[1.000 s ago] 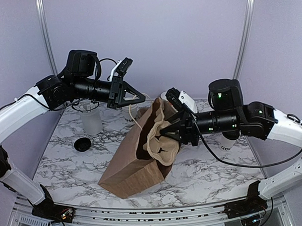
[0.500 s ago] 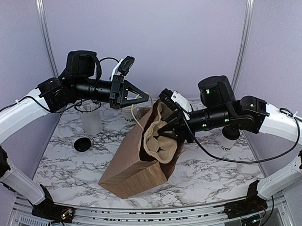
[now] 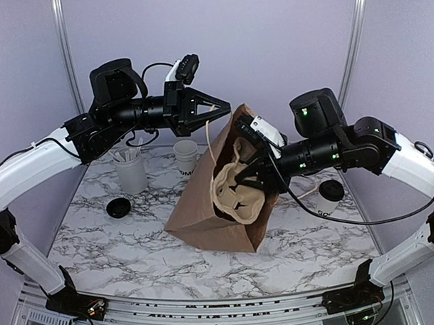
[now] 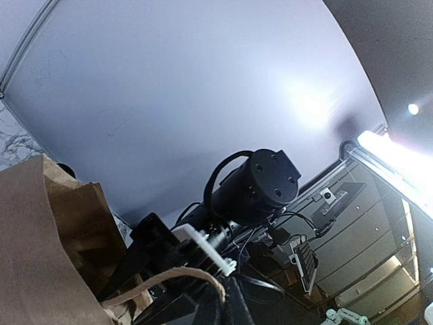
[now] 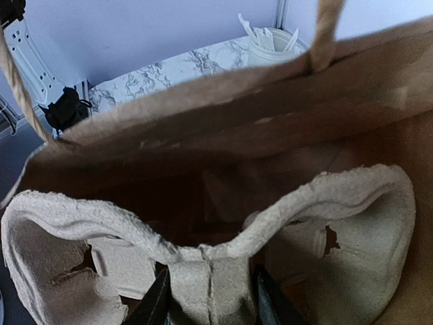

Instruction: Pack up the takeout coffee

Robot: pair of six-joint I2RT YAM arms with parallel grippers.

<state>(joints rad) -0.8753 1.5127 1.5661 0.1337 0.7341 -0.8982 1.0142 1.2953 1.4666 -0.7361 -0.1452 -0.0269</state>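
The takeout coffee (image 3: 332,190), a white cup with a black lid, stands on the marble at the right, behind my right arm. A brown paper bag (image 3: 204,213) hangs tilted in the middle. My left gripper (image 3: 226,105) is shut on the bag's twine handle (image 4: 162,277) and holds it up above the bag's mouth. Inside the bag, my right gripper (image 5: 211,308) is shut on the centre ridge of a pale pulp cup carrier (image 5: 210,271), with one dark finger on each side. The carrier (image 3: 236,194) fills the bag's opening.
A lidless white cup (image 3: 185,155) stands behind the bag. A taller white holder of utensils (image 3: 130,169) is at the back left, with a loose black lid (image 3: 119,206) in front of it. The marble top (image 3: 106,245) ends at a metal rail near the arm bases.
The left gripper has risen and moved right with the handle, lifting the bag, which is still tilted. The right gripper has followed, still on the carrier inside the bag.
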